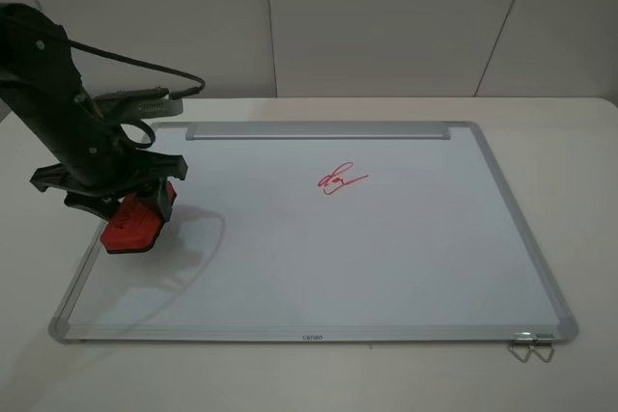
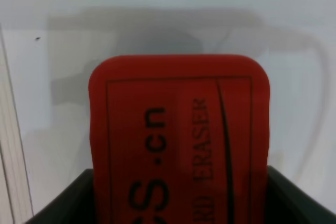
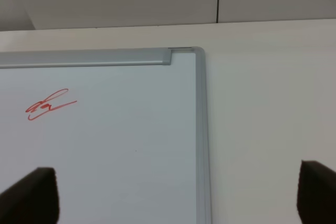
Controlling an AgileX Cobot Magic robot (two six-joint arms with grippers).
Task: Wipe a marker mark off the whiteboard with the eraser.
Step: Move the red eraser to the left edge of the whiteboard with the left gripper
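Note:
The whiteboard (image 1: 338, 258) lies flat on the table. The marker mark (image 1: 341, 180), a red scribble with an underline stroke, sits in its upper middle and also shows in the right wrist view (image 3: 50, 106). My left gripper (image 1: 135, 219) is shut on the red eraser (image 1: 133, 226), at the board's left edge and far left of the mark; whether the felt touches the board I cannot tell. In the left wrist view the eraser (image 2: 178, 140) fills the lower middle between dark fingers (image 2: 63, 203). My right gripper (image 3: 178, 198) is open well up and back from the board's far right corner, out of the high view.
A metal strip (image 1: 319, 130) runs along the board's far edge. Two binder clips (image 1: 531, 344) hang off the near right corner. The cream table (image 1: 579, 190) extends to the right of the board, and a black cable (image 1: 126, 60) arcs behind the left arm.

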